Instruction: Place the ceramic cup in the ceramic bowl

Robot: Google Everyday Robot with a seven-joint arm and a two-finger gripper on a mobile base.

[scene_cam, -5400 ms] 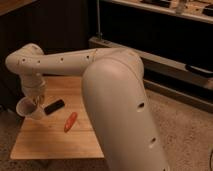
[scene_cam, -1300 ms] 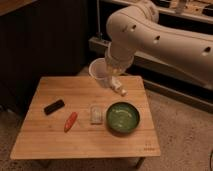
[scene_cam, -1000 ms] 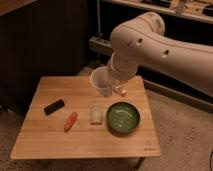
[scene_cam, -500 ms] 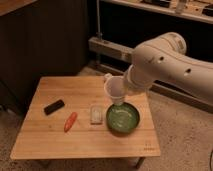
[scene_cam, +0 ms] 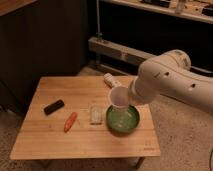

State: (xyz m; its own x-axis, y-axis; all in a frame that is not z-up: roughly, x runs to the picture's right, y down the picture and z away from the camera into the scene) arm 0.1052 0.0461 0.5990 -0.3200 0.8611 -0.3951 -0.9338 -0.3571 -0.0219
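Observation:
The white ceramic cup [scene_cam: 119, 96] hangs tilted in the air just above the back rim of the dark green ceramic bowl [scene_cam: 123, 120]. The bowl sits on the right part of the wooden table [scene_cam: 80, 145]. My gripper [scene_cam: 129, 97] is at the cup's right side, shut on it and mostly hidden by the bulky white arm [scene_cam: 170, 80] that reaches in from the right. The bowl's mottled green inside shows nothing in it.
A white packet [scene_cam: 96, 113] lies just left of the bowl, an orange-red stick-shaped thing [scene_cam: 70, 121] further left, and a black block [scene_cam: 53, 106] near the left edge. A white object [scene_cam: 111, 80] lies at the table's back edge. A dark shelf unit [scene_cam: 150, 30] stands behind.
The arm has carried the cup from over the table's left side to the right and higher, so it now hangs over the bowl. The things on the table have not moved.

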